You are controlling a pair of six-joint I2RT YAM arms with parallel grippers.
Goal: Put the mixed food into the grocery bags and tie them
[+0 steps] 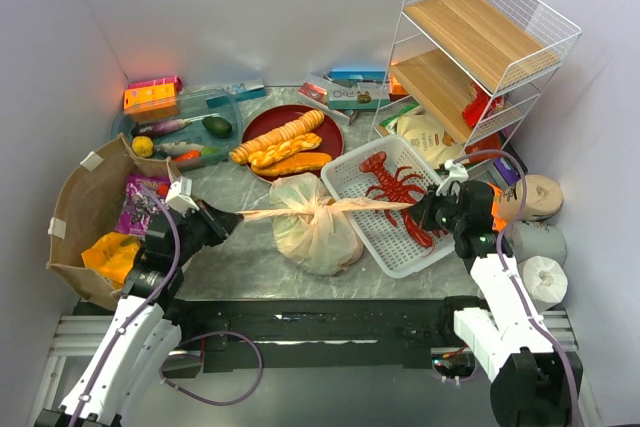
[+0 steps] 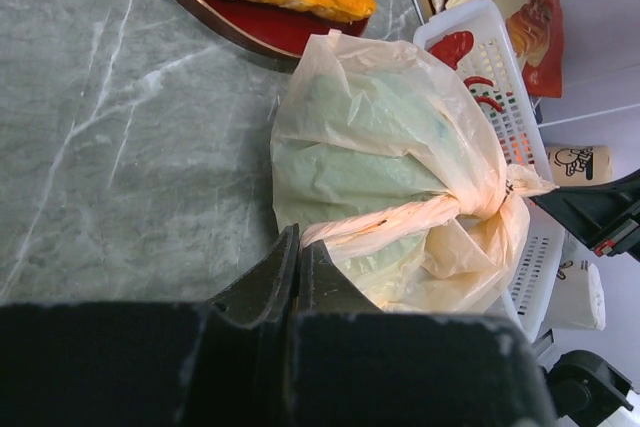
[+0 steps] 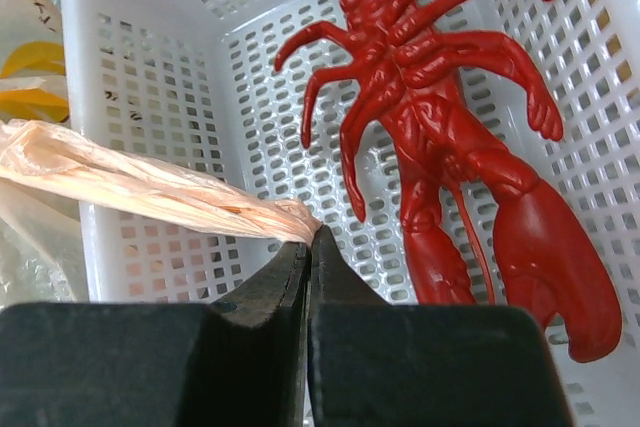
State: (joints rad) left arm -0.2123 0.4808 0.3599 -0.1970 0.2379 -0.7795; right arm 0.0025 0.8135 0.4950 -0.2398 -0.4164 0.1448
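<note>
My left gripper (image 2: pixel 298 252) is clamped tight on one stretched handle of the tan plastic bag (image 1: pixel 318 235), my right gripper (image 3: pixel 310 244) on the other above the white basket (image 3: pixel 150 97); the knotted bag sits between them.

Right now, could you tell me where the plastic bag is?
In the top view, the plastic bag sits mid-table, just left of the white basket, with the red plate behind it.

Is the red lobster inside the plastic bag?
No, the lobster lies in the white basket, beside the tied bag.
</note>
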